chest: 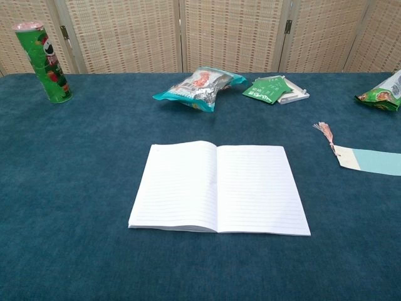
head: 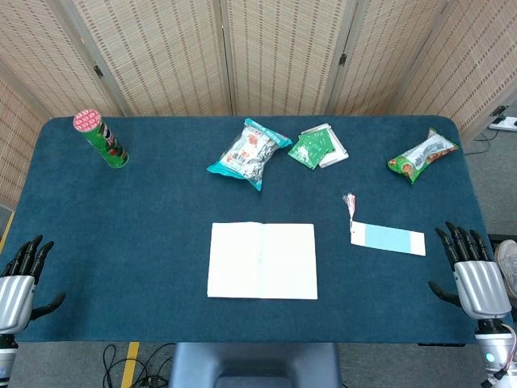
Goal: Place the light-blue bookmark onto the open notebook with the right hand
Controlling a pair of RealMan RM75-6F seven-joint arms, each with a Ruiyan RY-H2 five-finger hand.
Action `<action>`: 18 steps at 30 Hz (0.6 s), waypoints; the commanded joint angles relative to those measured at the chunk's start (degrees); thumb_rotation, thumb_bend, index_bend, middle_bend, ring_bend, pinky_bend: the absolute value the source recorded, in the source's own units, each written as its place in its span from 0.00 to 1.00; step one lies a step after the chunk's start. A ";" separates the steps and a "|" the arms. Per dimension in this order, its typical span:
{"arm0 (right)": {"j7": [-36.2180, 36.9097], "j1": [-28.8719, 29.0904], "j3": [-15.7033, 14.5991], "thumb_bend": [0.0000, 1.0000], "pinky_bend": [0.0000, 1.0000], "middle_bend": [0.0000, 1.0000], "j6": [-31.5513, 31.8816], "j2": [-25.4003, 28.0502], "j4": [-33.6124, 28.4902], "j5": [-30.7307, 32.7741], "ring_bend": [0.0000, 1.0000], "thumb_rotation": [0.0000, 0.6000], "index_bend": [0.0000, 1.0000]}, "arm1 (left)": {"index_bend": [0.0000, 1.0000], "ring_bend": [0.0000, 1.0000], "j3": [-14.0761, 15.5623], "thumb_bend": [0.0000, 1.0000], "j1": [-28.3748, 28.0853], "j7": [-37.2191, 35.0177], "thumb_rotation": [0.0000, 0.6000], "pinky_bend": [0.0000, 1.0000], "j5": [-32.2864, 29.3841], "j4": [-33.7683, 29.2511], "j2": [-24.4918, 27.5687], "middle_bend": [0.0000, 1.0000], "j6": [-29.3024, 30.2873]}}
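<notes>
The open notebook lies flat with blank lined pages near the table's front middle. To its right lies the light-blue bookmark, its pink tassel pointing toward the back. My right hand is held above the table's front right corner, fingers spread, empty, a short way right of the bookmark. At the front left edge my left hand is also empty with fingers apart. Neither hand shows in the chest view.
A green snack can stands at the back left. A teal snack bag, green tea packets and a green bag lie along the back. The blue tabletop is bounded by folding screens behind.
</notes>
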 commanded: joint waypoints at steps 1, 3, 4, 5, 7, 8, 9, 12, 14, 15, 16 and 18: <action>-0.58 0.09 0.26 0.09 0.00 0.00 -0.35 -0.12 -0.05 0.77 0.00 1.00 0.00 | 0.09 0.00 -0.04 0.22 -0.02 0.14 1.00 0.25 -0.08 0.05 -0.11 0.00 -0.04; -0.78 0.26 0.26 0.09 0.00 0.00 -0.85 -0.19 -0.05 1.06 0.00 1.00 0.00 | 0.09 0.00 -0.05 0.22 -0.04 0.28 1.00 0.25 -0.06 -0.02 -0.13 0.00 -0.02; -0.58 0.44 0.18 0.09 0.00 0.00 -1.32 -0.17 0.10 1.11 0.00 1.00 0.00 | 0.09 0.00 -0.06 0.22 -0.10 0.29 1.00 0.25 0.10 0.00 -0.18 0.00 0.01; -0.17 0.61 0.10 0.09 0.00 0.00 -1.89 -0.10 0.17 1.25 0.00 1.00 0.00 | 0.09 0.00 -0.04 0.22 -0.15 0.30 1.00 0.25 0.22 0.04 -0.21 0.00 -0.01; 1.03 1.21 0.13 0.09 0.00 0.00 -3.43 -0.01 0.63 1.81 0.00 1.00 0.00 | 0.09 0.00 0.03 0.22 -0.28 0.15 1.00 0.25 0.50 0.02 -0.17 0.00 -0.14; 1.50 1.62 0.21 0.10 0.00 0.00 -4.30 -0.09 1.14 2.10 0.00 1.00 0.00 | 0.09 0.00 0.02 0.22 -0.32 -0.05 1.00 0.25 0.64 0.02 -0.13 0.00 -0.11; 2.23 2.16 0.36 0.10 0.00 0.00 -5.46 -0.22 1.77 2.59 0.00 1.00 0.00 | 0.09 0.00 0.01 0.22 -0.34 -0.31 1.00 0.25 0.77 0.02 -0.07 0.00 -0.05; 5.86 4.79 1.45 0.12 0.00 0.00 -10.90 -1.22 4.90 5.20 0.00 1.00 0.00 | 0.09 0.00 -0.16 0.22 -0.40 -1.35 1.00 0.25 1.01 0.21 0.14 0.00 0.17; 6.86 6.90 1.51 0.14 0.00 0.00 -15.13 -1.74 7.41 6.00 0.00 1.00 0.00 | 0.09 0.00 -0.26 0.22 -0.51 -2.31 1.00 0.25 0.93 0.37 0.32 0.00 -0.02; 7.35 7.71 1.36 0.16 0.00 0.00 -16.84 -1.66 7.91 6.09 0.00 1.00 0.01 | 0.09 0.00 -0.33 0.22 -0.56 -2.90 1.00 0.25 0.83 0.37 0.43 0.00 -0.13; 7.97 8.69 1.12 0.17 0.00 0.00 -18.99 -1.30 8.25 6.15 0.00 1.00 0.03 | 0.09 0.00 -0.43 0.22 -0.59 -3.64 1.00 0.25 0.69 0.41 0.58 0.00 -0.21; 9.22 9.80 1.32 0.19 0.00 0.00 -21.05 -0.95 8.35 6.59 0.00 1.00 0.08 | 0.09 0.00 -0.58 0.22 -0.56 -4.28 1.00 0.25 0.44 0.46 0.82 0.00 -0.19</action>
